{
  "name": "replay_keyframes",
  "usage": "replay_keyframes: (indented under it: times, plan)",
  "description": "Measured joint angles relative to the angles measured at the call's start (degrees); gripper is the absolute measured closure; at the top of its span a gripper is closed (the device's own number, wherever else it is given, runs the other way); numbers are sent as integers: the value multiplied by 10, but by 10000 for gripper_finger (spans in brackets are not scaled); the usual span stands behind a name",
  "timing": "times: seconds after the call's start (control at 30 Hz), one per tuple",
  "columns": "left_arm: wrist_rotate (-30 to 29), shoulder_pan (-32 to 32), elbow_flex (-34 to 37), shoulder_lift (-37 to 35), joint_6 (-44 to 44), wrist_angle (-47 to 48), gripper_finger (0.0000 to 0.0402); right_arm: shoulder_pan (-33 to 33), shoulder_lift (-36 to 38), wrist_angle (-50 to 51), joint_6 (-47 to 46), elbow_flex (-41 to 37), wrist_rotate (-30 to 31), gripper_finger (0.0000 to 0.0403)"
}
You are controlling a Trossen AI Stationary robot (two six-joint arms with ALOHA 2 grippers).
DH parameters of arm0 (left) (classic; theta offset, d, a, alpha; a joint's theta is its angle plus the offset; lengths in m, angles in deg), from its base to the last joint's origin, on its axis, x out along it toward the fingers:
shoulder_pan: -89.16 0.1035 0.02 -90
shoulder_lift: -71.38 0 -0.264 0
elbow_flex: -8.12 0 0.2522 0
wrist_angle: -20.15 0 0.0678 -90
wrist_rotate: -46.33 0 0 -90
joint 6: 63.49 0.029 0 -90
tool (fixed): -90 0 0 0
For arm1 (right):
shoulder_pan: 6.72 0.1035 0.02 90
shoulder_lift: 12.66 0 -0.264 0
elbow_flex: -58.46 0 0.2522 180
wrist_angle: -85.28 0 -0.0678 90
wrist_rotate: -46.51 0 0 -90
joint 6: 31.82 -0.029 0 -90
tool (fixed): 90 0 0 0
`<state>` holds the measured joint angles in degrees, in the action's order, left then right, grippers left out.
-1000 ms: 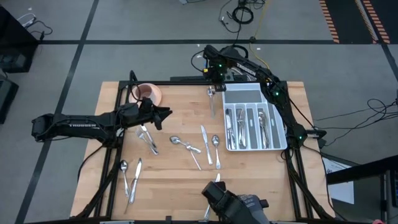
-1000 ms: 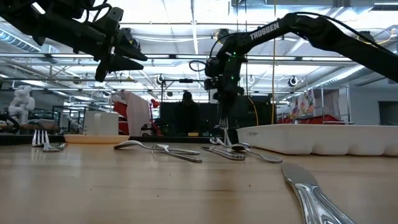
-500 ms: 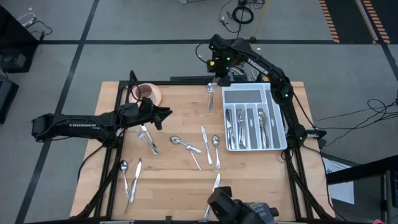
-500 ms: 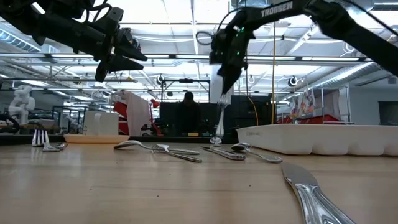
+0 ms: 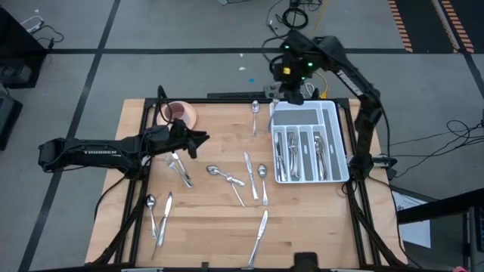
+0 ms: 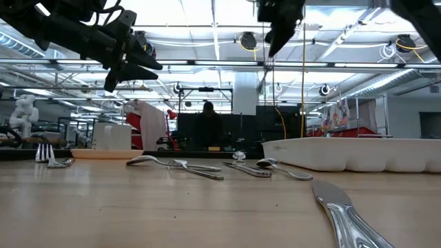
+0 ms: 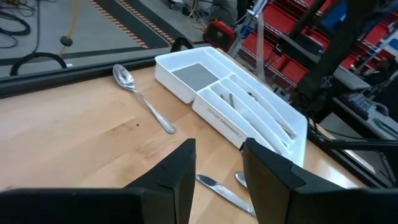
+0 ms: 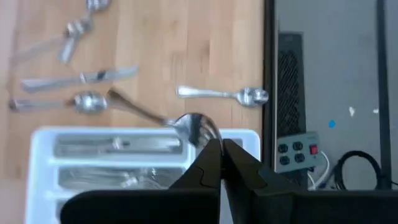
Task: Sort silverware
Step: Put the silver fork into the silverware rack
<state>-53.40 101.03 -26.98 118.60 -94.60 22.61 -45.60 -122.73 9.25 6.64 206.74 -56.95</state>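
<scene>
Wooden bench up close first: a slim silver-metal knife [image 5: 259, 228] lies alone by the near edge, and a scatter of shiny silver spoons, forks and knives [image 5: 227, 177] is spread across the middle, unsorted. Above that scatter the left gripper [image 5: 198, 138] hangs level over the bench, arm stretched out flat, fingers [image 7: 186, 177] standing apart with nothing between them.

Further back is the big change! A second ago the right gripper [image 5: 291, 92] was down at the bench's far edge; now it's up high and has swung across over the far end of the white plastic compartmented tray [image 5: 314, 115]. Fingers are pinched tight on a shiny silver fork [image 8: 196, 129], tines at the fingertips, handle trailing out sideways. That looks like one more piece on its way to a compartment. One silver teaspoon [image 5: 255, 115] is left lying just beside the tray.
</scene>
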Motion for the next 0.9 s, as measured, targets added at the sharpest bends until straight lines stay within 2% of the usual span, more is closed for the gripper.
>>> replay_keyframes:
  times: [0.27,0.53,0.7,0.9]
  plan:
    - [23,0,0,0,-1,-1,268,0,70,-3,-81,-62,-34,402]
    - [40,-1,0,0,-1,-1,268,0,146,-2,-78,-264,-12,403]
    - [40,-1,0,0,-1,-1,268,0,209,-1,-35,-408,-4,403]
    - [37,-1,0,0,-1,-1,268,0,231,-2,-5,-501,-19,403]
